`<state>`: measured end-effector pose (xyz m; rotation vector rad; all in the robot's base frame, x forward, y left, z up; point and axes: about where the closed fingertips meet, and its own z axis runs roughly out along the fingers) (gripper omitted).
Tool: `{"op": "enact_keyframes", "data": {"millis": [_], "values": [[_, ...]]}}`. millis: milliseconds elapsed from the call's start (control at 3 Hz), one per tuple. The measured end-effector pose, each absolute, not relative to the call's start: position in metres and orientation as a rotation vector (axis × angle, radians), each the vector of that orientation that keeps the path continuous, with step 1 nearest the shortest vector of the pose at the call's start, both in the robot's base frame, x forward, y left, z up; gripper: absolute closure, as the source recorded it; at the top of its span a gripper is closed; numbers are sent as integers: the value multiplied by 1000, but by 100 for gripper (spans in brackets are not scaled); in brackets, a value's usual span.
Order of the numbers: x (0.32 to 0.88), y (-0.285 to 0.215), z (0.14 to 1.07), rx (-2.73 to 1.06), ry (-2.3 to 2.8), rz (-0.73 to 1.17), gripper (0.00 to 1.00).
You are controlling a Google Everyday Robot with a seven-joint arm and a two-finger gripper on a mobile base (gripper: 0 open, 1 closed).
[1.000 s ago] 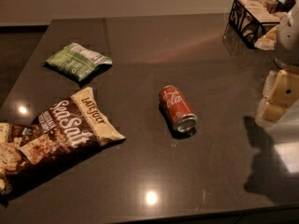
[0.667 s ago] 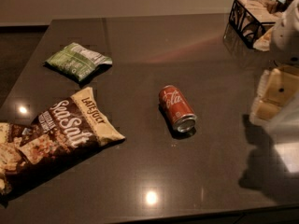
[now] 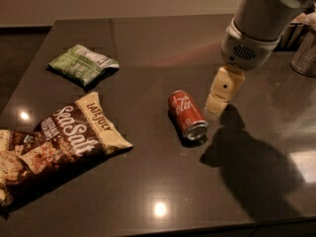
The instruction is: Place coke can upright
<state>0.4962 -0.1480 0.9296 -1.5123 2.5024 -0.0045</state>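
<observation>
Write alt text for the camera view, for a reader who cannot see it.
A red coke can lies on its side near the middle of a dark table, with the robot's gripper close beside it on the right. A green snack bag and a brown Sea Salt chip bag lie at the table's left.

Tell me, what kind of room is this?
Probably an office break room or kitchen: a dark polished counter holds a green snack bag, a brown chip bag and a red aluminium coke can, with the robot's gripper beside it.
</observation>
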Motion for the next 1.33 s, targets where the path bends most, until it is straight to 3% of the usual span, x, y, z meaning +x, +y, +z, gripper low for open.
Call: {"op": "enact_keyframes", "data": {"millis": [667, 1333], "values": [[511, -85, 908, -1323, 2669, 67, 0], [512, -59, 873, -1169, 2804, 68, 0]]}}
